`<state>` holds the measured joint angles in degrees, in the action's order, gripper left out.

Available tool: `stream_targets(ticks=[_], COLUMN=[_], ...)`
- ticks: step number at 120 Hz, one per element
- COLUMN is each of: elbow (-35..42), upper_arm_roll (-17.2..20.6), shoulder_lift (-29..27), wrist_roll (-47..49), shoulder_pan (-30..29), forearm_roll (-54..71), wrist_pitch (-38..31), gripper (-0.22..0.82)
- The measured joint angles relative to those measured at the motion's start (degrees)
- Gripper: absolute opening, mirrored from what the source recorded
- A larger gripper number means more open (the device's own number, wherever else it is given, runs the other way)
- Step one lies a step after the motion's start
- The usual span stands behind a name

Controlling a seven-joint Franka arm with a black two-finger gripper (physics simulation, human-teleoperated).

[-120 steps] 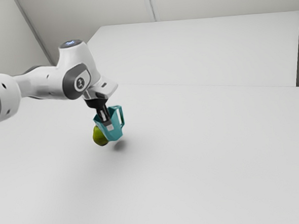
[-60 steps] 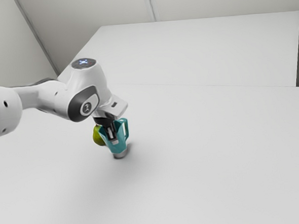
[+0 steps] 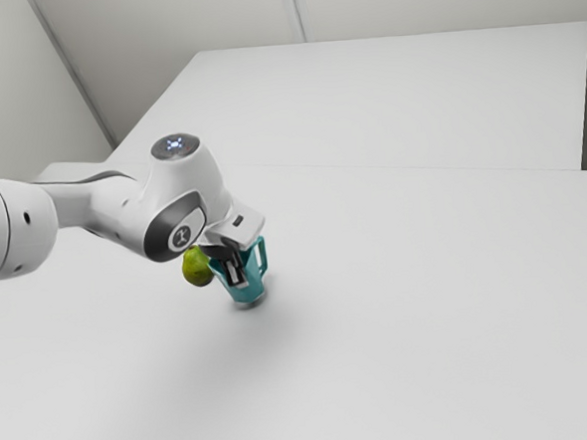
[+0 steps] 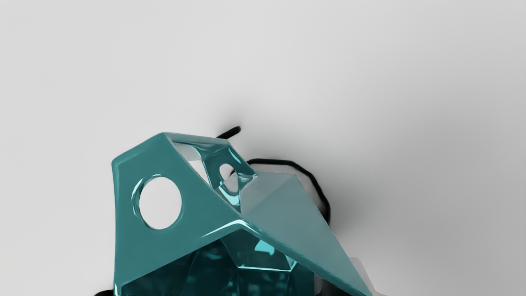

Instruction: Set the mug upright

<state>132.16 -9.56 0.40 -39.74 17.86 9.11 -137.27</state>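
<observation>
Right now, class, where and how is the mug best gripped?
Probably by opposite outer walls of the mug, coming from above: its mouth faces up, its faceted sides offer flat faces, and the handle juts toward the exterior view's right.

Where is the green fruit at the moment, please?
The green fruit is on the table, just toward the exterior view's left from the teal mug.

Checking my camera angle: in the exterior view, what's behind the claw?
The teal mug: its lower body and handle show past the claw. The part the claw covers can't be seen.
</observation>
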Motion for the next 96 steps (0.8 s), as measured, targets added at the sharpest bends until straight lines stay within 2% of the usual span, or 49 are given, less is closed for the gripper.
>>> stream_targets(ticks=[50,96], elbow=[0.5,0.4], upper_arm_roll=[0.0,0.1], shoulder_lift=[-0.3,-0.3], wrist_roll=[1.4,2.0], shoulder_pan=[-0.9,-2.6], forearm_roll=[0.0,-0.1], wrist_pitch=[-0.6,-0.5], gripper=[-0.14,0.16])
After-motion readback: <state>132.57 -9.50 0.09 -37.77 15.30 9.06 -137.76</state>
